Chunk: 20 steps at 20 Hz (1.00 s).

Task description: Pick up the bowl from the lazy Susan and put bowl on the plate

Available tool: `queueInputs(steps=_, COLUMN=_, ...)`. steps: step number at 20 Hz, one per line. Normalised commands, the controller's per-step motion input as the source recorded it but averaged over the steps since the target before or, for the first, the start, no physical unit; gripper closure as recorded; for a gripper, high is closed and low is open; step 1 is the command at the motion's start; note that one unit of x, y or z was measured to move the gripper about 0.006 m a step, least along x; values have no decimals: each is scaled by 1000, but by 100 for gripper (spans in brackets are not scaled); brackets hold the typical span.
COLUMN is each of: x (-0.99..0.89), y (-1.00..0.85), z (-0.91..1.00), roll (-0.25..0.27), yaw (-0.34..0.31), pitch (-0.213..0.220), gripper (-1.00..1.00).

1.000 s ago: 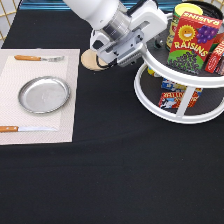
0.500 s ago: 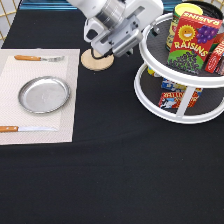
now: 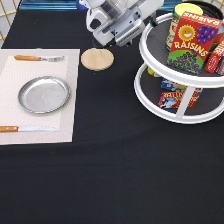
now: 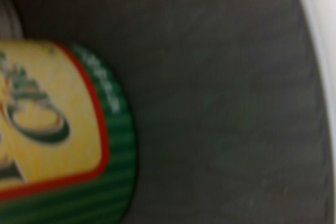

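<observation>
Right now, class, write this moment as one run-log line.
gripper: beside lazy Susan top tier | bowl: not visible | plate: empty

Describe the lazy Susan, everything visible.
The lazy Susan is a white two-tier round turntable with dark grey mats, raised white rims and white posts, standing upright on the black cloth at the exterior view's right. The top tier holds a raisin box, a yellow-lidded can and a red pack; boxes sit on the lower tier. No bowl shows. The end effector is at its upper rim.
</observation>
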Motion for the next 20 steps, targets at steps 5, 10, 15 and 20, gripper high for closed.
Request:
queueInputs(steps=5, x=-7, y=115, z=-177, roll=-55, yaw=0, pitch=-47, gripper=-100)
queueInputs(steps=10, x=79, y=-14, z=-294, roll=-17, yaw=-5, pitch=-44, gripper=-100)
queueInputs(steps=15, x=255, y=0, z=-62, roll=-39, yaw=0, pitch=-10, gripper=-100)
queueInputs(steps=20, x=591, y=27, z=47, roll=-61, yaw=0, pitch=0, gripper=-100)
